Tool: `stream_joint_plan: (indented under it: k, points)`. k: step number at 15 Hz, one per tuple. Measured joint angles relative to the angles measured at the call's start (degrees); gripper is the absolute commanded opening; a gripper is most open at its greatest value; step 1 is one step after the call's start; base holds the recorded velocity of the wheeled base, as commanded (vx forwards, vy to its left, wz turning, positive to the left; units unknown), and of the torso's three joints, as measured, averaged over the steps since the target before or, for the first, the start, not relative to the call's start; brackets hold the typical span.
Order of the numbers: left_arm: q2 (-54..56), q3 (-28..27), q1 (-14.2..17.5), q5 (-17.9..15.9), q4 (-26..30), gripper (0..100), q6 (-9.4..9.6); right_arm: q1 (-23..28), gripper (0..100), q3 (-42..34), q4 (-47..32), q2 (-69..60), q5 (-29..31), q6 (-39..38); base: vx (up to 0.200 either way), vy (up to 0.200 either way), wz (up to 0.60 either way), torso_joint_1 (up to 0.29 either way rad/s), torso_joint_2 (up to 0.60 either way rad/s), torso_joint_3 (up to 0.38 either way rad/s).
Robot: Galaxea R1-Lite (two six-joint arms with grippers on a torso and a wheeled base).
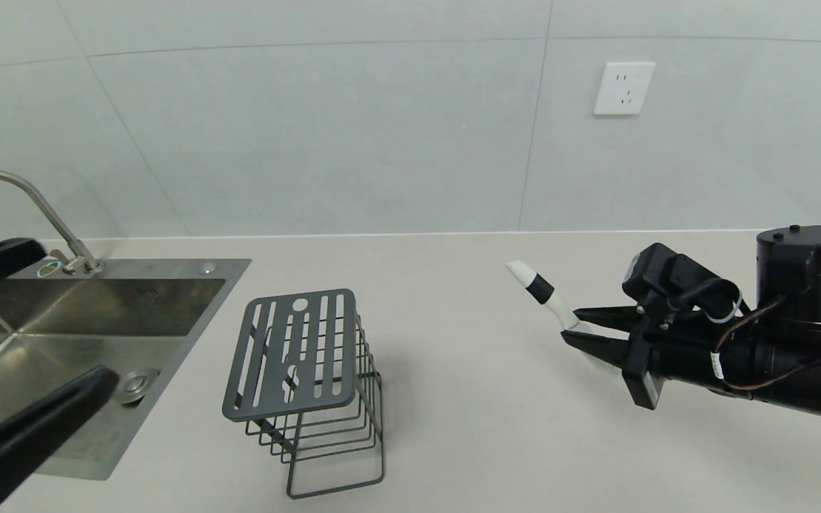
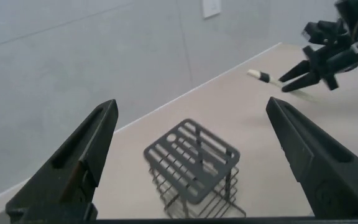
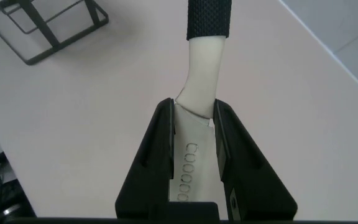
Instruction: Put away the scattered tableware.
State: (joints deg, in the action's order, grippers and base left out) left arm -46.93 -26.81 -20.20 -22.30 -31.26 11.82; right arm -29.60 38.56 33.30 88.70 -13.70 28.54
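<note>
A white utensil [image 1: 542, 291] with a black band on its handle is held above the counter, and my right gripper [image 1: 571, 325] is shut on its flat end at the right. In the right wrist view the fingers [image 3: 160, 143] of the right gripper [image 3: 194, 109] clamp the utensil [image 3: 204, 68], whose handle points away. A dark wire rack [image 1: 296, 356] with a slotted top stands mid-counter, left of the utensil. My left gripper [image 1: 79, 312] hangs open over the sink. The left wrist view has the left gripper [image 2: 191, 106] spread wide, with the rack [image 2: 191, 158] beyond and the right gripper [image 2: 286, 84] farther off.
A steel sink [image 1: 168, 313] with a curved faucet [image 1: 26, 199] is set into the counter at the left. A wall outlet [image 1: 623, 87] sits on the tiled wall behind. Bare counter [image 1: 467, 399] lies between the rack and the right arm.
</note>
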Motion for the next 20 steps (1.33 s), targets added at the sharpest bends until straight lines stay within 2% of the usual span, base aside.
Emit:
stream_joint_plan:
  k: [2,4,6,7,10,13,16,18,20]
  points:
    - [-6.4,0.0,-0.2,-5.4,-6.6,100,0.02,-0.5,0,0.1,0.9,-0.2,-0.8,0.8,0.0,0.0,0.0,0.0,0.0,0.0]
    - [-12.3,0.2,-0.4,-12.7,-14.9,100,0.11,-0.6,0,0.1,1.4,-0.4,-1.7,1.2,0.0,0.0,0.0,0.0,0.0,0.0]
    - [-16.5,1.1,-0.4,-20.7,-20.4,100,0.84,-0.7,0,-0.3,1.4,-0.7,-1.9,1.3,0.0,0.0,0.0,0.0,0.0,0.0]
    - [-17.9,1.7,-0.4,-23.1,-21.8,100,1.5,-0.7,0,-0.5,1.5,-0.9,-1.9,1.4,0.0,0.0,0.0,0.0,0.0,0.0]
    - [-20.2,2.1,-0.4,-27.1,-22.2,100,1.45,-0.7,0,-0.9,1.5,-1.3,-2.0,2.4,0.0,0.0,0.0,0.0,0.0,0.0]
    - [-22.7,1.4,-0.5,-31.0,-22.7,100,-0.41,-0.7,0,-0.7,2.3,-1.5,-4.2,2.5,0.0,0.0,0.0,0.0,0.0,0.0]
    - [-27.4,-0.5,-0.8,-34.2,-27.3,100,-0.88,-0.7,0,-0.7,2.5,-2.4,-9.5,2.5,0.0,0.0,0.0,0.0,0.0,0.0]
    - [-30.8,-1.7,-4.0,-34.7,-32.3,100,-1.95,-0.7,0,-0.7,2.9,-3.5,-10.6,2.5,0.0,0.0,0.0,0.0,0.0,0.0]
    - [-34.0,-2.3,-8.5,-33.5,-37.3,100,-4.25,-0.6,0,-0.8,3.8,-4.9,-10.7,2.5,0.0,0.0,0.0,0.0,0.0,0.0]
